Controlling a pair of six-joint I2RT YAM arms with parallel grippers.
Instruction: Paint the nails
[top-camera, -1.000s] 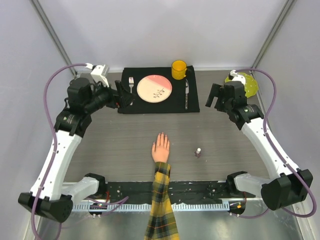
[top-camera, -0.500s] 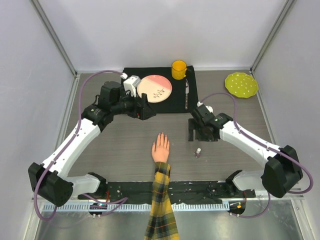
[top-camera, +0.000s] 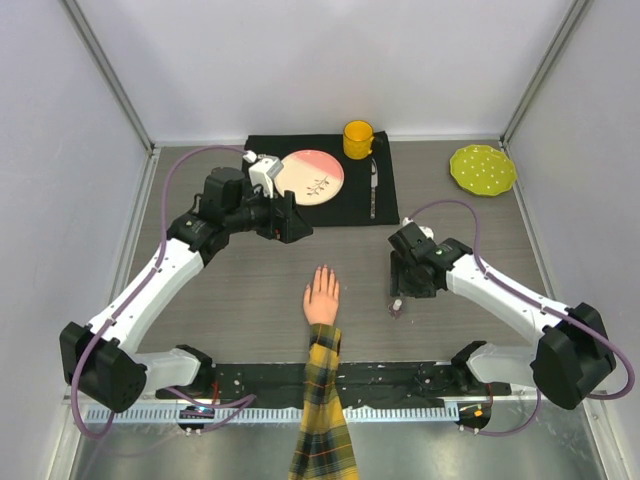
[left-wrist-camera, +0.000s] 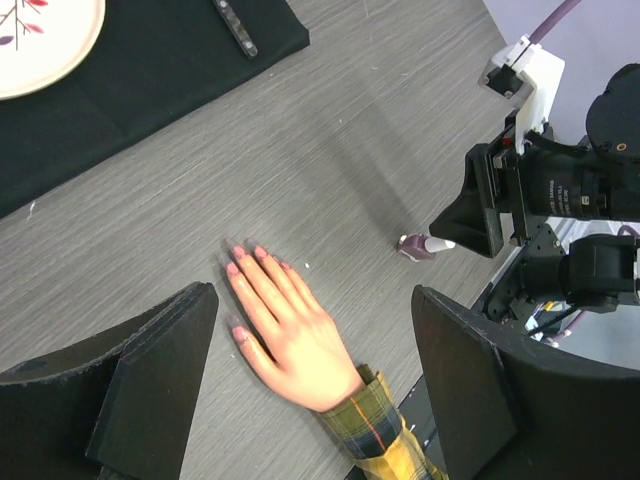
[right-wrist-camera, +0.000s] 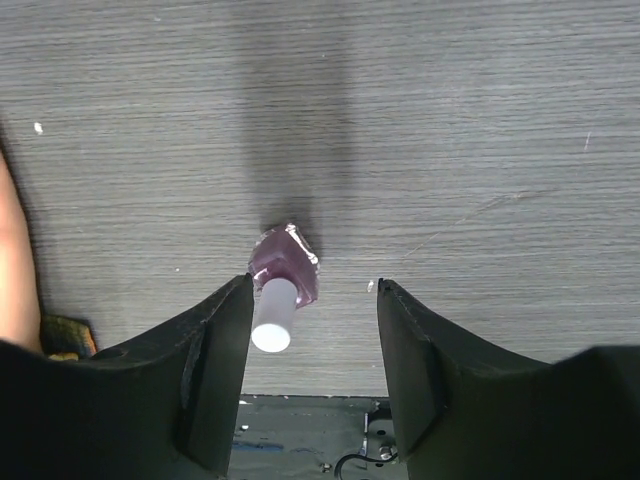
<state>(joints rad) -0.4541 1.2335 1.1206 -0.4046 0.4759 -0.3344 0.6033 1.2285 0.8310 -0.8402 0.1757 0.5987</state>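
Observation:
The pale peach mannequin hand (top-camera: 322, 297) lies palm down on the grey table, with its yellow-black plaid sleeve (top-camera: 324, 400) over the near edge. Its tiny pinkish nails (left-wrist-camera: 246, 262) tip the fingers and point away from the arm bases. The small purple polish bottle (top-camera: 397, 306) with a white cap (right-wrist-camera: 273, 318) stands to the right of the hand. My right gripper (top-camera: 403, 292) is open just above the bottle (right-wrist-camera: 288, 262), which shows between the fingers near the left one. My left gripper (top-camera: 298, 226) is open and empty, high up behind and left of the hand (left-wrist-camera: 290, 335).
A black placemat (top-camera: 262, 210) at the back holds a pink plate (top-camera: 309, 176), a fork, a knife (top-camera: 373, 190) and a yellow mug (top-camera: 358, 139). A green dotted plate (top-camera: 482, 169) lies at the back right. A black rail (top-camera: 380, 378) runs along the near edge.
My right gripper has come from the back right toward the near edge and now hovers over the polish bottle. My left gripper swung from the back left toward the centre, then barely shifted.

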